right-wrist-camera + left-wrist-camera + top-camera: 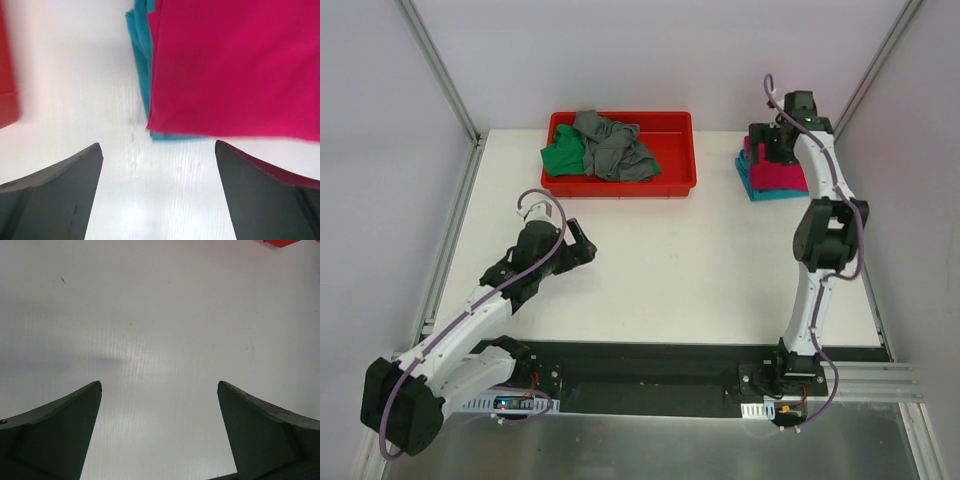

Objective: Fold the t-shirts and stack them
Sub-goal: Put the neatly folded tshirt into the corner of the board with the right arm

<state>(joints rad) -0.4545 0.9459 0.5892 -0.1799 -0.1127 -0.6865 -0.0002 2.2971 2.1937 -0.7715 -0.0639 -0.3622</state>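
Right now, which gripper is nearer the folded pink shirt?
Right. The right gripper is at the edge of the pink shirt; the left gripper is far off, by the red tray.

Surface [700, 260]: white, matte, with faint scuffs and specks in both of my wrist views. I log two items directly on it. A red tray [620, 187] sits toward the far edge, left of centre. A folded teal t-shirt [140, 50] lies flat at the far right, well apart from the tray.
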